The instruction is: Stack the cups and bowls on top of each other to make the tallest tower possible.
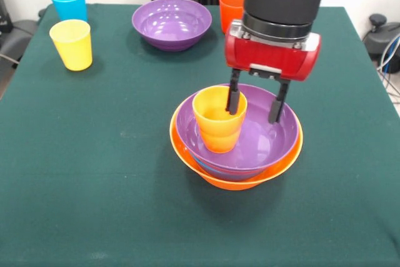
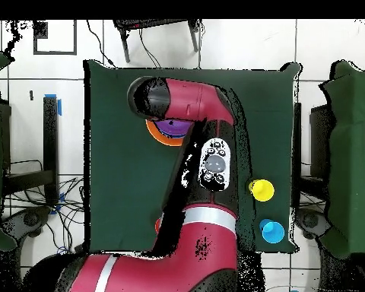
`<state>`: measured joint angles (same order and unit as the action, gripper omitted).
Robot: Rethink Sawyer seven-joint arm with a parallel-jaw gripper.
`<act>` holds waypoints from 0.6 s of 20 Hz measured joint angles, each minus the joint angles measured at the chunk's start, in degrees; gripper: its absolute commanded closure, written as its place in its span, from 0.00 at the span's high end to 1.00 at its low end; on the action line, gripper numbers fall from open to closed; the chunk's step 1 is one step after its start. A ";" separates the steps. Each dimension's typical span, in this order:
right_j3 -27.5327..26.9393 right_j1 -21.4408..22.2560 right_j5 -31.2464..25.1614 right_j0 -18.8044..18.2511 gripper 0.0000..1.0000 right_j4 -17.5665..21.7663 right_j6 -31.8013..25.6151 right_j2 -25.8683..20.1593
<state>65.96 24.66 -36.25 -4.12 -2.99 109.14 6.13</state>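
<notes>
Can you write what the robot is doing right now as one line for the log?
end effector: open, fingers above orange cup | cup: upright in purple bowl | bowl: nested in orange bowl | loose: yellow cup

A: From overhead the arm [image 2: 189,106] covers most of the tower [image 2: 161,131]; only a sliver of orange rim and some purple show at its left side. The gripper itself is hidden under the arm there.

B: In the front view the red-orange cup [image 1: 230,9] stands behind the arm, its right side blocked. Between the purple bowl [image 1: 250,136] and the orange bowl [image 1: 236,176] a thin blue edge peeks out, probably another bowl nested between them; too little shows to be sure.

A: The lower ends of both fingers are in view, but contact with the cup wall can't be judged.

B: The arm's top is cut off by the upper edge.
</notes>
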 measured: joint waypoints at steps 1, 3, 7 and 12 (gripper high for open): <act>0.21 0.00 0.00 -0.19 1.00 0.00 0.00 -0.01; 0.98 0.00 0.00 -0.71 1.00 0.01 0.00 -0.03; 2.04 0.01 0.01 -1.28 1.00 0.01 0.00 -0.19; 3.24 0.00 0.07 -1.89 1.00 0.01 0.00 -0.43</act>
<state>69.20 24.66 -36.18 -6.00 -2.98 109.14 5.70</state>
